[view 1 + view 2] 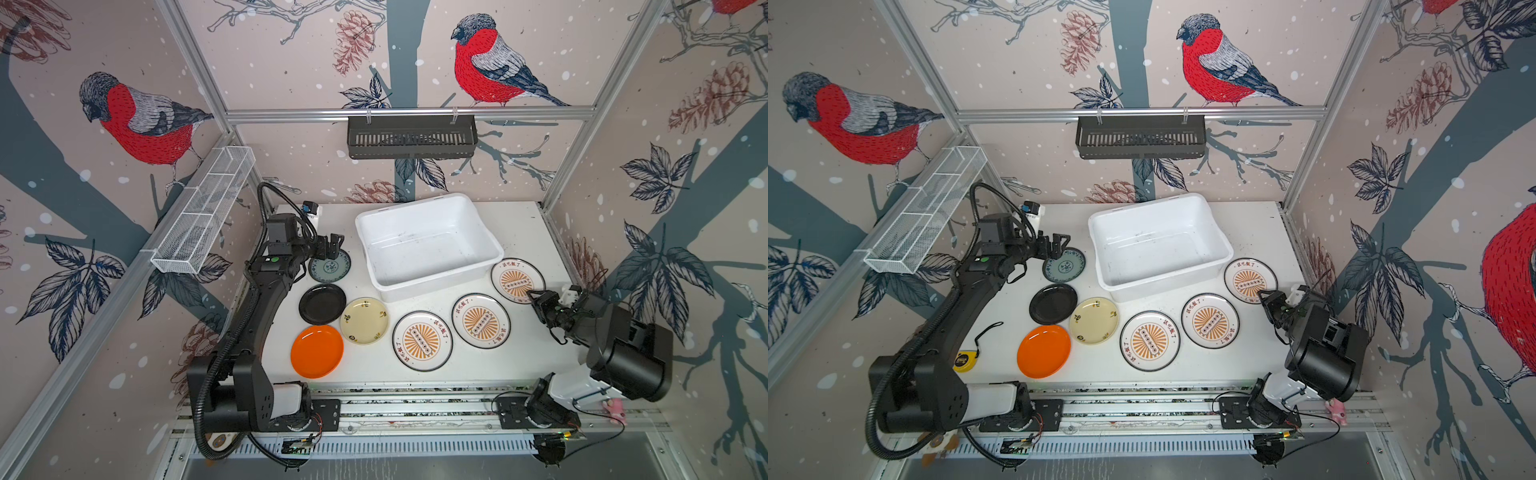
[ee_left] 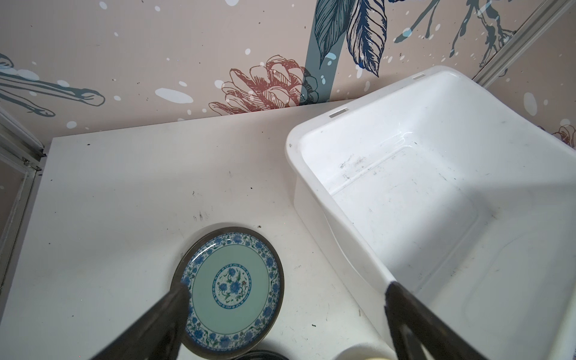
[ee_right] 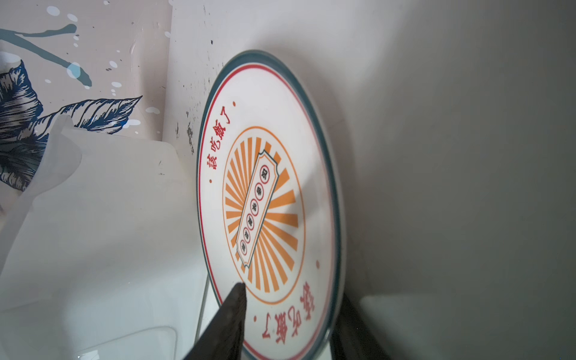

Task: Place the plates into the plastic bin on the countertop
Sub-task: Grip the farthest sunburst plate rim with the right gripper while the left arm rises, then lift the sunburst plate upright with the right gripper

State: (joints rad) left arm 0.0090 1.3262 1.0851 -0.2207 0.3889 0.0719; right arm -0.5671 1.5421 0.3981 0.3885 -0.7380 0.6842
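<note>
Left tool [image 1: 332, 251] is held spread over the round teal floral plate [image 1: 332, 269], right tool [image 1: 536, 297] is set astride the rim of the white orange-sunburst plate [image 1: 515, 279], grip unclear.

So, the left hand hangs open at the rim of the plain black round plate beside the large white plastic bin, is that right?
Not quite: the left hand hangs open at the rim of the teal flower-patterned round plate. That plate does lie beside the large white plastic bin. The left wrist view shows it.
</note>
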